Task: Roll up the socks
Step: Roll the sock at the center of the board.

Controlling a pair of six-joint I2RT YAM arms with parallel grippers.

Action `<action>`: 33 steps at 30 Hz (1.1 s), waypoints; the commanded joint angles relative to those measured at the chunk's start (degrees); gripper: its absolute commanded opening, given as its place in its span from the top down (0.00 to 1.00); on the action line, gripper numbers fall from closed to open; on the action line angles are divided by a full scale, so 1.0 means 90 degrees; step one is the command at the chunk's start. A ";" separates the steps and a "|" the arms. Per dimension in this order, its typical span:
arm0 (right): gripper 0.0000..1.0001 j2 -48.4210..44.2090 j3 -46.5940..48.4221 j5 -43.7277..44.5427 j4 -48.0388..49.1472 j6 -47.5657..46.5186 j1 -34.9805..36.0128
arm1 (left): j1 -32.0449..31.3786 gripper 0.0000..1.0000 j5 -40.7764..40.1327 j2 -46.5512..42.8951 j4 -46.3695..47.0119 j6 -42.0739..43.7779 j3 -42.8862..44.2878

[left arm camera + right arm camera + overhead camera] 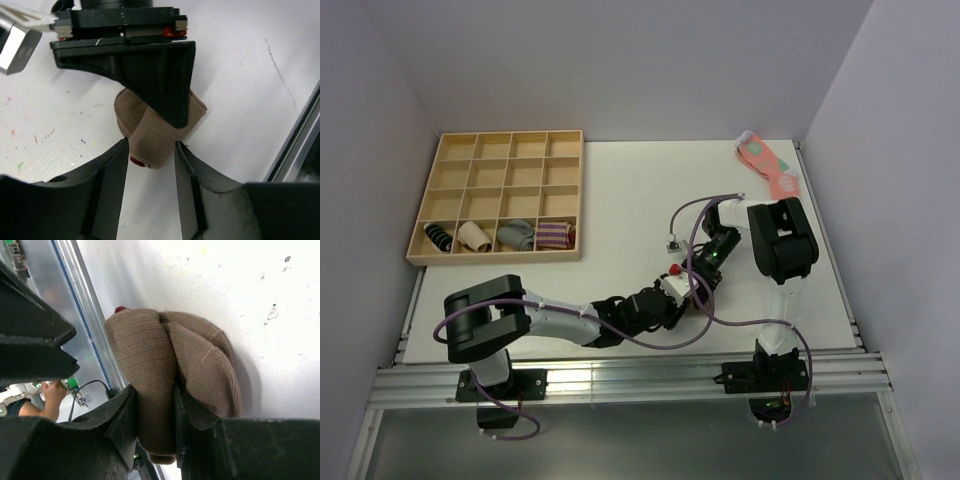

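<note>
A sock, bunched near the table's front rail (300, 145), is pinched by right fingers (200, 425).

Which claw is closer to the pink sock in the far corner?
Right, narrowly. The right claw pinches the tan sock on the side facing the pink sock; the left claw is at its opposite end.

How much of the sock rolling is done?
Done: four bundles sit in the tray's front row. In hand: the brown sock is bunched into a loose roll, pinched by the right gripper. To do: tighten that roll; a pink sock lies unrolled at the far corner.
</note>
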 commanded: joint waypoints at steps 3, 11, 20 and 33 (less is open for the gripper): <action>0.77 0.0190 0.0173 0.0407 0.0118 -0.0073 -0.0054 | -0.0055 0.53 0.0195 0.0219 -0.0301 0.0755 0.0397; 0.77 0.0258 0.0232 0.0407 0.0040 -0.0103 -0.0054 | -0.0220 0.51 0.0352 0.0581 -0.0956 0.1185 0.0759; 0.77 0.0473 0.0359 0.0349 -0.0136 -0.0103 -0.0054 | -0.0474 0.48 -0.0136 0.0747 -0.0869 0.1664 0.0730; 0.77 0.0649 0.0515 0.0329 -0.0302 -0.0034 -0.0084 | -0.0631 0.48 -0.0498 0.0952 -0.0420 0.1995 0.0633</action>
